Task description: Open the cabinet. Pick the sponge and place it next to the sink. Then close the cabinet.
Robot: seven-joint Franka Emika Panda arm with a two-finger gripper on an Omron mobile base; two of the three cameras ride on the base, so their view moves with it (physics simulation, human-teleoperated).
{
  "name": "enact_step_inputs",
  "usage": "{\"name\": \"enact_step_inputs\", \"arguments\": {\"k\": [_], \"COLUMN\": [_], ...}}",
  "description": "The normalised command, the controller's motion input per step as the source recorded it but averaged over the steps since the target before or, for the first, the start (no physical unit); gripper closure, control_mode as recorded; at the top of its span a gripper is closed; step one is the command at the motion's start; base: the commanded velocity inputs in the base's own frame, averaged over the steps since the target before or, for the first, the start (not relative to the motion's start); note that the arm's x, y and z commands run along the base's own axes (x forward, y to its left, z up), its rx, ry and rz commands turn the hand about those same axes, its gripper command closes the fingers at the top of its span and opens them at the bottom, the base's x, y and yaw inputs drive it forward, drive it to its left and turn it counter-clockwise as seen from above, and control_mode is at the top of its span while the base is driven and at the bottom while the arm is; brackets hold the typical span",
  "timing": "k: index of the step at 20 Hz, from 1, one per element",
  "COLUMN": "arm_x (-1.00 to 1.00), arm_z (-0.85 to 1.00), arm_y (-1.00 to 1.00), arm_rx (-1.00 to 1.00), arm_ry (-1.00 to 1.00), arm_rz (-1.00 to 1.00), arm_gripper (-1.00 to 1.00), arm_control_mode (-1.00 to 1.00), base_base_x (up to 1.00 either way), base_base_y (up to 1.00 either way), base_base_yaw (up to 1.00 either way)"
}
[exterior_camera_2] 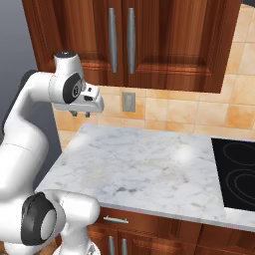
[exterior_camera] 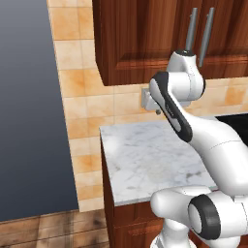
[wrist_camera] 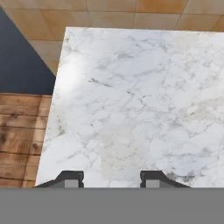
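Unmarked cabinet; gripper parted above counter

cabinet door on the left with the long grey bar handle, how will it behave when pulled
The dark reddish-brown wooden cabinet door looks rigid, so it should probably swing as one stiff panel. Its vertical grey metal bar handle looks smooth and round, so possibly slippery for the gripper.

cabinet top cropped, stovetop cut off at right edge

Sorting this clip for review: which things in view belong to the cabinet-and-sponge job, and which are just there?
Job:
cabinet, doors shut
gripper, open, holding nothing, above the counter

Just there:
marble counter
stovetop
wall outlet
lower drawers
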Motion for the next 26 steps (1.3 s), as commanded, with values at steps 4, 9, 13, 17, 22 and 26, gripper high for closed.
{"name": "enact_step_inputs", "arguments": {"k": [4,9,13,17,22,26], "arm_x": [-0.16,-0.34,-0.3,-0.04,0.0,0.0], "arm_z": [0.0,0.0,0.39,0.26,0.19,0.25], "arm_y": [0.0,-0.22,-0.38,-0.57,-0.61,-0.29], "arm_rx": [0.0,0.02,0.01,0.0,0.0,0.0], "arm_ry": [0.0,-0.05,-0.18,-0.14,-0.29,-0.36], "arm_rz": [0.0,0.0,-0.07,-0.17,-0.23,-0.25], "arm_gripper": [-1.0,-1.0,-1.0,-1.0,-1.0,-1.0], "arm_control_mode": [-1.0,-1.0,-1.0,-1.0,-1.0,-1.0], "base_base_x": [0.0,0.0,0.0,0.0,0.0,0.0], "base_base_y": [0.0,0.0,0.0,0.0,0.0,0.0], "base_base_yaw": [0.0,0.0,0.0,0.0,0.0,0.0]}}
